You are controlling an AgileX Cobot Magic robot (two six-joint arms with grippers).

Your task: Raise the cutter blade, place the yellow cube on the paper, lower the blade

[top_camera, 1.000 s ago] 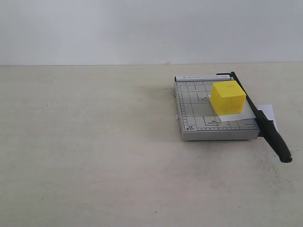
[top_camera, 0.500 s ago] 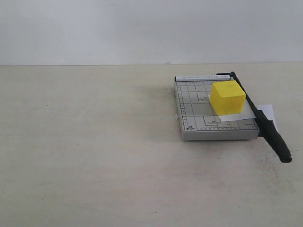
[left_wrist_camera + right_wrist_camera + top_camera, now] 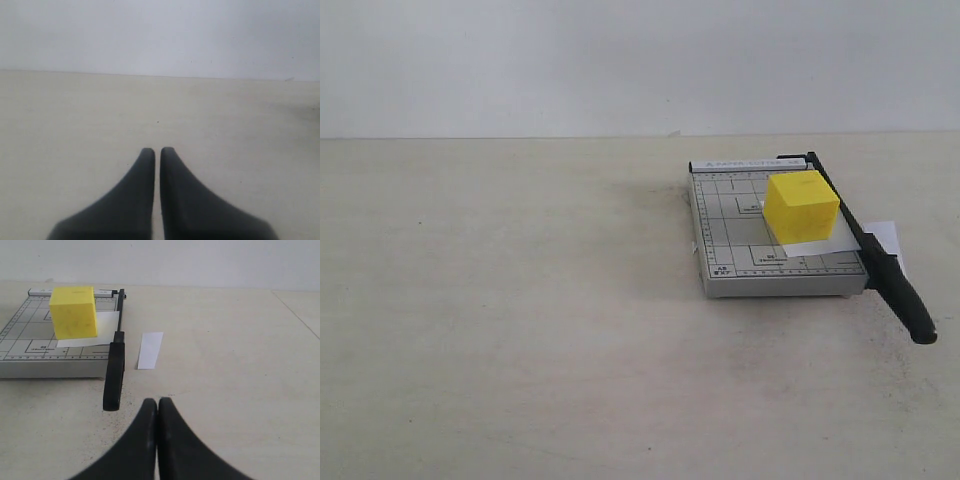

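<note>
Pale counter [image 3: 520, 330], grey board [image 3: 730, 230] on its right side. The blade [image 3: 880, 265] lies flat along the board's edge. The yellow cube [image 3: 801, 205] sits on the paper [image 3: 820, 240], beside the blade. The left pincer [image 3: 157, 152] and right pincer [image 3: 158, 402] are both pressed together, empty, well apart from the board.

A plain white wall [image 3: 620, 60] fills the twelve o'clock side of the exterior view. A scuffed cream table [image 3: 520, 350] spreads toward six o'clock under soft, even light.
</note>
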